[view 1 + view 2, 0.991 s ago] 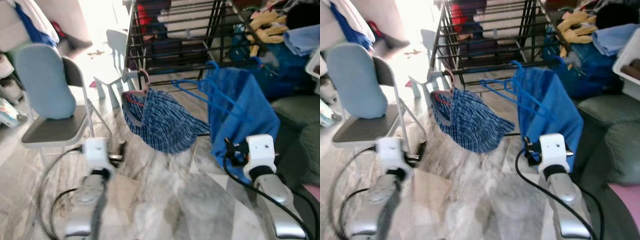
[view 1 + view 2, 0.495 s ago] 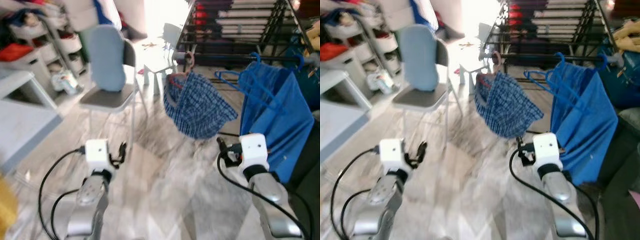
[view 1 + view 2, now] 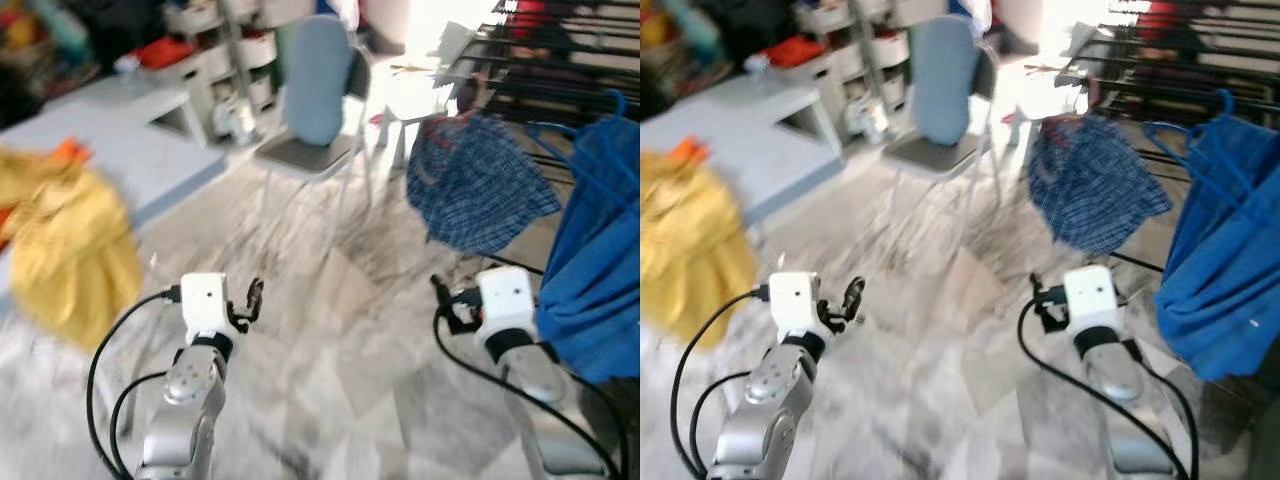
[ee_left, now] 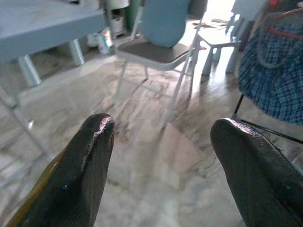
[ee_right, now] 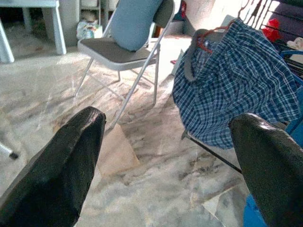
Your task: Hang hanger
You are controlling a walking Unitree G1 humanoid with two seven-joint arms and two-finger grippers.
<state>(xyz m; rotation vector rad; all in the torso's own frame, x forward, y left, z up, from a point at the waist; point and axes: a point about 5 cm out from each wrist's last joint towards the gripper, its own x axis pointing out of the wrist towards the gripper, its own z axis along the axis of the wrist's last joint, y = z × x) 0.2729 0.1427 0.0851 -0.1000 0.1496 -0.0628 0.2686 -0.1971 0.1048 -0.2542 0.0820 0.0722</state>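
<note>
From the head views, you carry nothing: left tool (image 3: pixel 253 297) and right tool (image 3: pixel 441 296) hover over the marbled floor, so steer toward the yellow garment (image 3: pixel 65 255) on the pale grey worktop (image 3: pixel 120 150). In both wrist views the fingers stand wide apart. The red hanger (image 5: pixel 213 40) holding the blue checked shirt (image 5: pixel 234 82) hangs on the black drying rack (image 3: pixel 560 75), beside the grey folding chair (image 3: pixel 315 150).

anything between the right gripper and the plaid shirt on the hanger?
Nothing. In the right wrist view, bare marble floor runs from the open right gripper to the plaid shirt hanging on its hanger.
</note>
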